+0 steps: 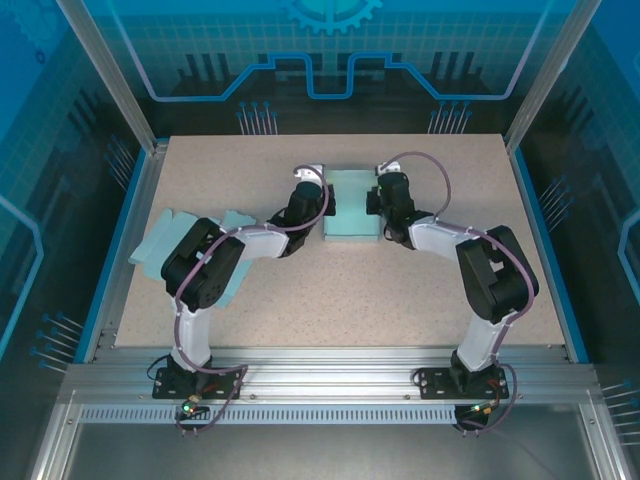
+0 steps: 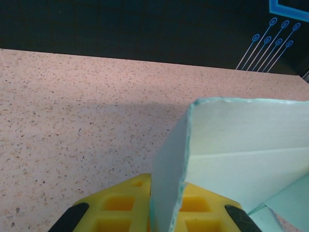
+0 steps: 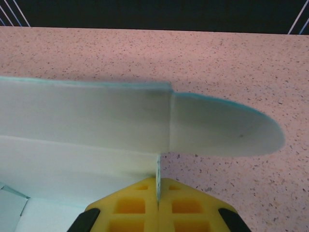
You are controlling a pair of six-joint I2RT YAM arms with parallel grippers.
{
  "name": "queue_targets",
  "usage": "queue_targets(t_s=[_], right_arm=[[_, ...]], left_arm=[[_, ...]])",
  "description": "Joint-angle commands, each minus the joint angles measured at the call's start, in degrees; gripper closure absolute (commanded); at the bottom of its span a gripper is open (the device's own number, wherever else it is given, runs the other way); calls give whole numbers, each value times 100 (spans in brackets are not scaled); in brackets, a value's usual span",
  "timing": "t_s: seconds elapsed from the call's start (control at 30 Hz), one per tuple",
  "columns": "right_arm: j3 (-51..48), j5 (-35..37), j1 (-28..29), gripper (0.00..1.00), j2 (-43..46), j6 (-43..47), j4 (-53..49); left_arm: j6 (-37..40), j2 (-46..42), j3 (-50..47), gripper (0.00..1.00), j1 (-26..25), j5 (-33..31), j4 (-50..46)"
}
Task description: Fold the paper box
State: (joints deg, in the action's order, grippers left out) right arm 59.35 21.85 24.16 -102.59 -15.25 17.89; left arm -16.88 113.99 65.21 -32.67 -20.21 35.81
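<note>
The pale green paper box (image 1: pixel 352 205) lies in the middle of the table, partly folded, between my two grippers. My left gripper (image 1: pixel 322 200) is at its left edge. In the left wrist view the yellow jaws of the left gripper (image 2: pixel 166 191) are partly open around an upright side wall of the box (image 2: pixel 241 145). My right gripper (image 1: pixel 378 203) is at the box's right edge. In the right wrist view the right gripper (image 3: pixel 158 186) pinches the thin edge of a wall of the box (image 3: pixel 96 116), and a rounded flap (image 3: pixel 227 128) sticks out to the right above the table.
Flat pale green paper sheets (image 1: pixel 160 245) lie at the table's left, partly under the left arm. Blue rails (image 1: pixel 120 250) and metal posts border the table sides. Speckled tabletop (image 1: pixel 350 290) stretches in front of the box.
</note>
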Motion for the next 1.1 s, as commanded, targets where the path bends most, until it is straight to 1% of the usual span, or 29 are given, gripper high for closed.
queue_targets(t_s=[0.0,0.27,0.43,0.63,1.07], right_arm=[[-101,-644,573,94,9,-70,591],[-417,-404,845,94,38,-325,694],[-684,-199,1032,95,74,-489,769],[-1119,-86,1106,95,155,-657,846],[-1572,-189,1178,96,90,-1117,983]], left_arm=[[-347,63,-153,87,-512,789,573],[-614,31,-573,87,-595,725,821],[-650,-22,-817,87,-636,704,826],[-657,-96,-1111,87,-669,672,860],[-737,-62,-1500,87,-715,554,918]])
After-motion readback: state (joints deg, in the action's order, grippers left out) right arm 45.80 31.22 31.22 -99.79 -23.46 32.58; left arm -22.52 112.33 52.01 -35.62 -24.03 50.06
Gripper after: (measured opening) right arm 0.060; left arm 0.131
